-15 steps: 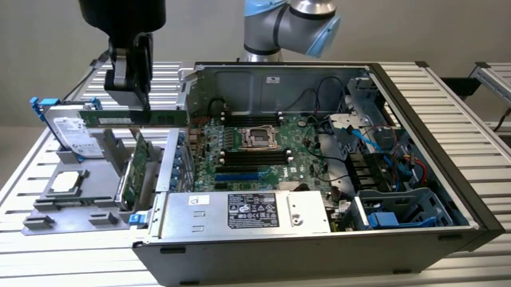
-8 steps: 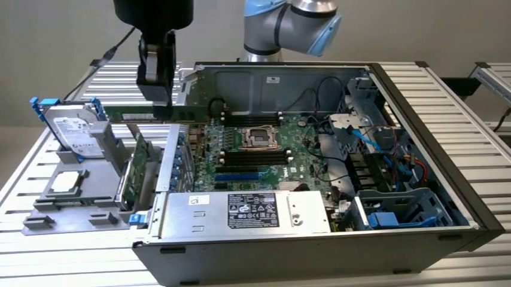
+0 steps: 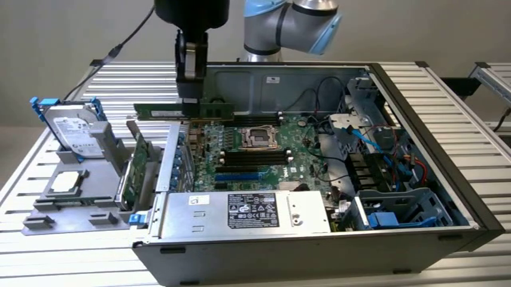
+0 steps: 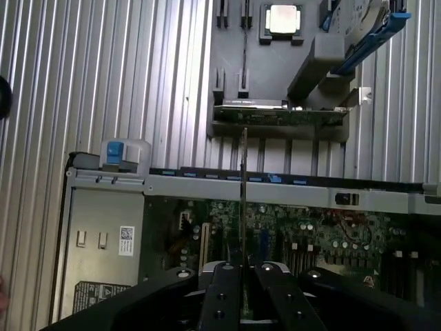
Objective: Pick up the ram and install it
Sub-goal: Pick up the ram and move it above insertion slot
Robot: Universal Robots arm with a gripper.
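The gripper (image 3: 191, 100) is clamped on the ram (image 3: 160, 111) and holds it up over the case (image 3: 319, 263) edge, so step 1 is done, but it is not in a slot (image 3: 254, 156) yet.

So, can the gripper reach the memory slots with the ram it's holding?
Probably yes. The gripper holds the ram over the open case, and the black memory slots on the motherboard look uncovered, no cable crossing them.
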